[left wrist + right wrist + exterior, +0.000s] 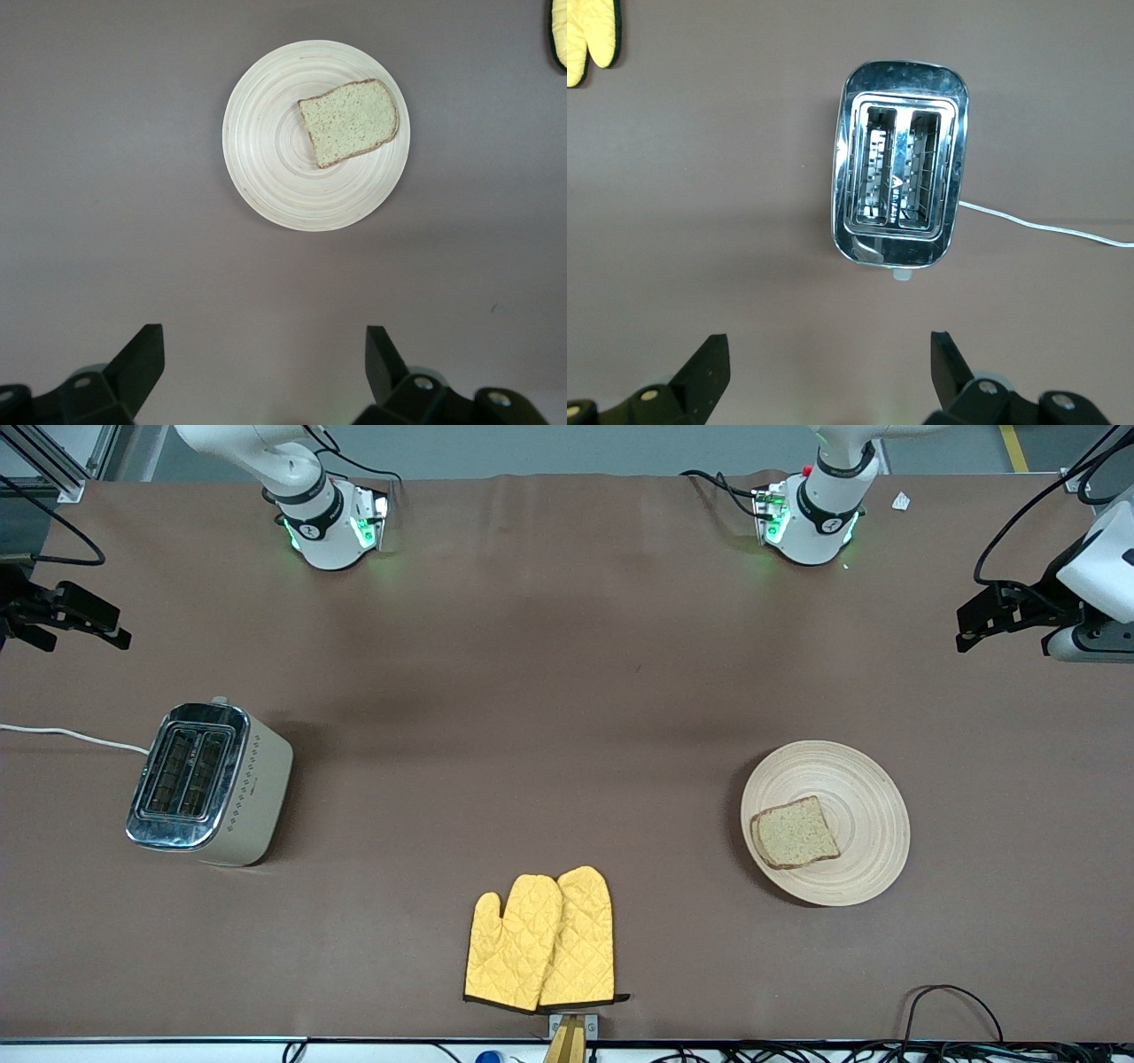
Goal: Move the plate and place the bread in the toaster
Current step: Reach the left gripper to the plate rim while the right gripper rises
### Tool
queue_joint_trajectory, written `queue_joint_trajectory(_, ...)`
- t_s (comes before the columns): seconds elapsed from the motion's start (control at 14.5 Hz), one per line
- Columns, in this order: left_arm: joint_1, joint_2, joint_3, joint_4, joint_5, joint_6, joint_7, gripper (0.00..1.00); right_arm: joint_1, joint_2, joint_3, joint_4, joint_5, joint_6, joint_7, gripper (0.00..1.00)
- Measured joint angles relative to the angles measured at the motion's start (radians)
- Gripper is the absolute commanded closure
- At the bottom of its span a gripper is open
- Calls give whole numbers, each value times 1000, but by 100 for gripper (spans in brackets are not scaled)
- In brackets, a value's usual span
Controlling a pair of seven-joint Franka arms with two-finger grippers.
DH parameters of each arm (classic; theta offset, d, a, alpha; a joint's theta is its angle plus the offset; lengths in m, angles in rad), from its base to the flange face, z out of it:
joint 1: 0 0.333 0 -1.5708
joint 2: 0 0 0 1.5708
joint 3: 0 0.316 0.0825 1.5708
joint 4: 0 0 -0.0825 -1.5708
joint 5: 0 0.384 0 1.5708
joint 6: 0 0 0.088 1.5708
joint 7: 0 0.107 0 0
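1. Plate [864, 793]: round, pale wood, flat on the table [567, 691] toward the left arm's end. No gripper touches it.
2. Bread [795, 833]: one brown slice lying flat on the plate, off-centre, on the side toward the toaster's end of the table and close to the rim.
3. Toaster [208, 784]: upright toward the right arm's end of the table, well apart from the plate. Both slots face up, nothing in them. White cord [71, 735] runs off from it toward the table edge.
4. Left gripper [974, 624]: in the air over the left arm's end of the table, fingers spread wide, nothing between them, touching nothing. In the left wrist view both fingertips [142, 354] frame bare tabletop, with the plate and bread lying clear of them.
5. Right gripper [84, 620]: in the air over the right arm's end of the table, fingers likewise spread wide and holding nothing. In the right wrist view the toaster sits clear of the fingertips [709, 359].
6. Yellow oven mitts [542, 943]: a pair, overlapping, flat on the table nearer the front camera than plate or toaster, between the two.
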Motion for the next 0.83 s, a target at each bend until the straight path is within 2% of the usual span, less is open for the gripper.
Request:
queue_joint_trajectory(0.28,1,7,0,1,0,-1,2,0,0,0,1,0,-3,-1,0,0)
queue_joint_trajectory(0.48,38,77,4,50,-14,6,2,0,0,0,1,0,-3,-2,0,0)
queue_joint_trajectory(0.62,95,157,6,97,-93,7,5,0,0,0,1,0,-4,-2,0,0)
queue_joint_trajectory(0.83,191,279,9,115,-244,43,21,0,0,0,0,0,-4,-2,0,0)
